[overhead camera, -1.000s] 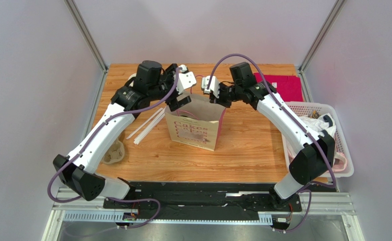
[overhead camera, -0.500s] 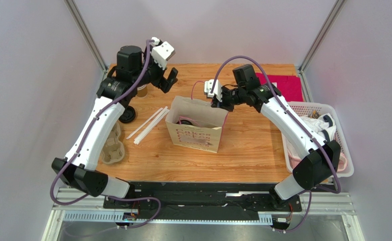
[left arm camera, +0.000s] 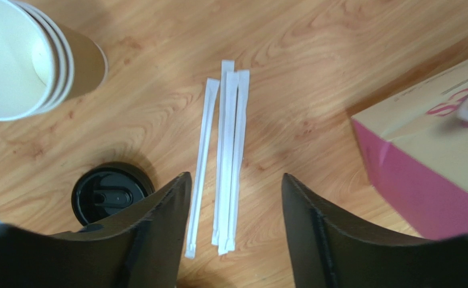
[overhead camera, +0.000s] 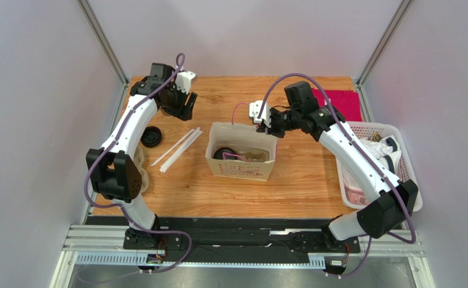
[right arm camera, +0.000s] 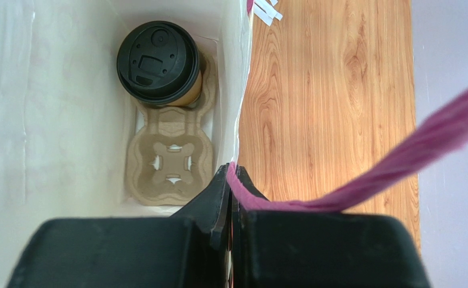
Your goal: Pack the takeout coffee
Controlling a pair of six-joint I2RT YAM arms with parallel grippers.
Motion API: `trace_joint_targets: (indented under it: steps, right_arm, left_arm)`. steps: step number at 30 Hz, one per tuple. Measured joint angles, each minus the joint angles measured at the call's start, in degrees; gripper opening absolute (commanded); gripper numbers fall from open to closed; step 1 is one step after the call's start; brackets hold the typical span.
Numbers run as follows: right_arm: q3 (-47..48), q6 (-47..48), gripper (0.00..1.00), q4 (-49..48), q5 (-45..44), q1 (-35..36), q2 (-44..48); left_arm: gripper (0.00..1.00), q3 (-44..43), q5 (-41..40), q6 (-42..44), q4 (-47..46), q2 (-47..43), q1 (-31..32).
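Observation:
The takeout coffee [right arm camera: 157, 62], a brown cup with a black lid, stands in a pulp carrier [right arm camera: 170, 159] inside the cream paper bag [overhead camera: 240, 169]. In the top view the lid [overhead camera: 223, 153] shows in the bag's open mouth. My right gripper [right arm camera: 231, 171] is shut on the bag's far rim where the pink handle [right arm camera: 398, 162] joins it; it also shows in the top view [overhead camera: 267, 126]. My left gripper [left arm camera: 235, 177] is open and empty, above the table at the back left [overhead camera: 181, 107], well clear of the bag.
Several wrapped white straws [left arm camera: 227, 150] lie under the left gripper. A loose black lid [left arm camera: 107, 193] and a stack of paper cups [left arm camera: 20, 57] are to their left. A white basket [overhead camera: 406, 157] of items stands at the right, with a pink cloth [overhead camera: 341, 103] behind it.
My left gripper has pulled out of the bag and swung to the back left, empty. The bag has shifted a little right, and the right gripper still holds its rim.

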State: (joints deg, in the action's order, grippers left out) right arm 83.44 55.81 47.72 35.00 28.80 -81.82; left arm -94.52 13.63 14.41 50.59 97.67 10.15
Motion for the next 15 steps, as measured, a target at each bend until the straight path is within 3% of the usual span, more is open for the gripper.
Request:
trace_joint_targets:
  steps: [5, 15]
  right_arm:
    - [-3.06, 1.92, 0.00, 0.13, 0.15, 0.24, 3.82]
    - [-7.82, 4.07, 0.00, 0.00, 0.37, 1.18, 9.25]
  left_arm:
    - [0.51, 0.52, -2.75, 1.81, 2.86, 3.50, 0.22]
    - [0.48, 0.37, -7.32, 3.48, 5.01, 12.66, 0.20]
